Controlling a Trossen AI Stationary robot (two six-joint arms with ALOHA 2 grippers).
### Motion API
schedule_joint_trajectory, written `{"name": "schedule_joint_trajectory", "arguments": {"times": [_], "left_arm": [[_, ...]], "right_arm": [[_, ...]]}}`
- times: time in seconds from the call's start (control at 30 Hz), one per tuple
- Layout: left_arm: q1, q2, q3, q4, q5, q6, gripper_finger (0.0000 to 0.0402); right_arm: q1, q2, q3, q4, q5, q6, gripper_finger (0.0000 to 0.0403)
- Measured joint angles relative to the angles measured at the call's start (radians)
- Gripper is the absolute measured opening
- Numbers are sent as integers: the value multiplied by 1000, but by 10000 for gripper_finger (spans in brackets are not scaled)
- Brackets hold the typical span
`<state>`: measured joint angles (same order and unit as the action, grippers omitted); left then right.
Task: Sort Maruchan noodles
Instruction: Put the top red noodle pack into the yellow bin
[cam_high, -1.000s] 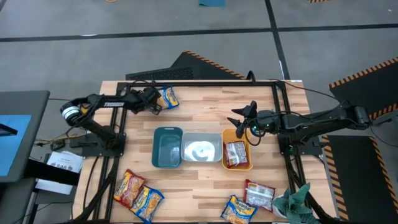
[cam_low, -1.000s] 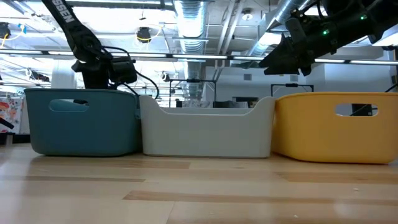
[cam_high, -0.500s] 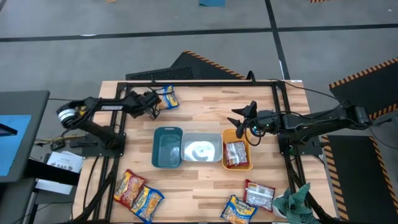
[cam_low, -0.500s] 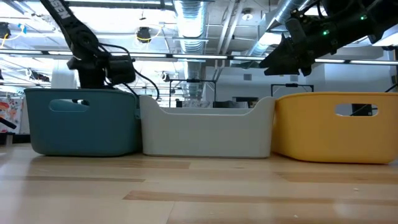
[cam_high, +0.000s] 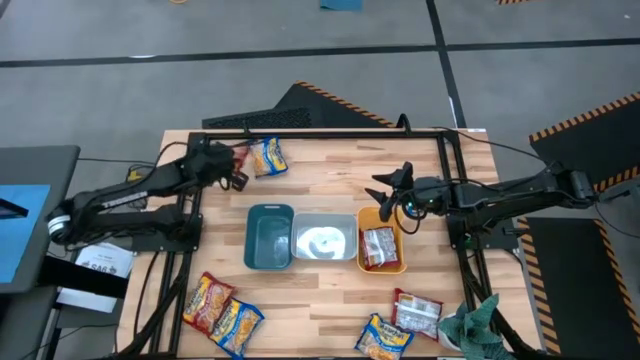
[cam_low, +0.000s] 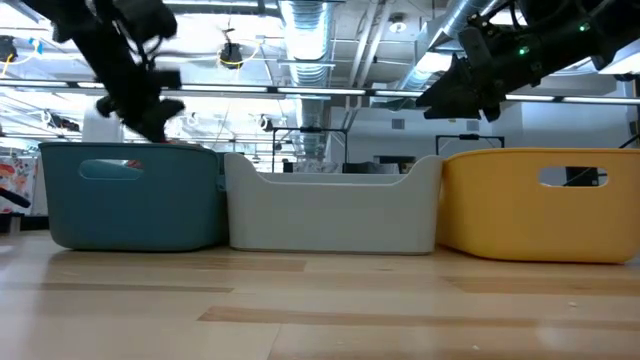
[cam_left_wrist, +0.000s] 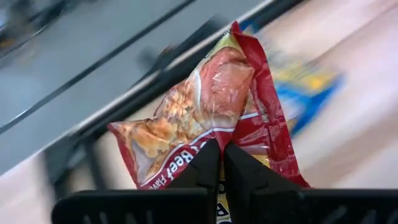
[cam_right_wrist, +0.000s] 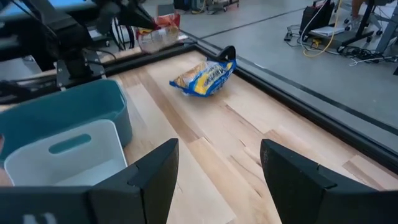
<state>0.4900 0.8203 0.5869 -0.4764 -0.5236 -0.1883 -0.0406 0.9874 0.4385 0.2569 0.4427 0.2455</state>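
Note:
My left gripper (cam_high: 236, 160) (cam_left_wrist: 222, 149) is at the table's far left, shut on a red Maruchan noodle packet (cam_left_wrist: 211, 106), which also shows in the right wrist view (cam_right_wrist: 155, 31). A yellow-and-blue packet (cam_high: 268, 157) lies flat on the table just right of it. My right gripper (cam_high: 385, 190) hovers open over the far rim of the orange bin (cam_high: 398, 262), with nothing between its fingers. Another red packet (cam_high: 378, 247) lies in that bin. More packets lie at the near left (cam_high: 207, 300) (cam_high: 237, 325) and the near right (cam_high: 383, 338) (cam_high: 417, 313). My left gripper pinches the red packet between its two fingers at the end nearest the wrist (cam_left_wrist: 221, 134), where the plastic creases. The fingers come from the table's left. The rest of the packet sticks out beyond the fingertips, lifted off the table.
A teal bin (cam_high: 268, 237), a white bin (cam_high: 323, 240) and the orange bin stand side by side at the table's middle. A green cloth (cam_high: 470, 325) lies at the near right corner. A black frame (cam_high: 320, 133) runs along the table's edges.
My left gripper has shut on the red packet and risen with it, shifting a little toward the table's far edge, and the arm has swung to a new pose. The red packet has come up off the table. The yellow-and-blue packet has stayed put.

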Motion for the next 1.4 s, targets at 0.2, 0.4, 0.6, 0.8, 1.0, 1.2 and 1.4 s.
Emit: {"name": "schedule_joint_trajectory", "arguments": {"times": [0.2,0.4,0.6,0.8,1.0,1.2,1.4], "left_arm": [[-169,5,2,282,124,56,1],[-339,160,2,608,202,149,0],[-437,354,6,925,357,203,0],[-504,553,116,1039,479,242,0],[-544,765,321,1049,579,351,0],[-549,962,505,1078,682,433,0],[-545,1110,632,1074,695,494,0]], "right_arm": [[0,0,0,82,1,-15,249],[0,0,0,162,2,-49,249],[0,0,0,211,3,-97,249],[0,-24,0,204,4,-159,249],[0,-87,1,169,7,-167,249],[0,-137,1,117,7,-167,249],[0,-145,1,90,7,-167,249]]}}
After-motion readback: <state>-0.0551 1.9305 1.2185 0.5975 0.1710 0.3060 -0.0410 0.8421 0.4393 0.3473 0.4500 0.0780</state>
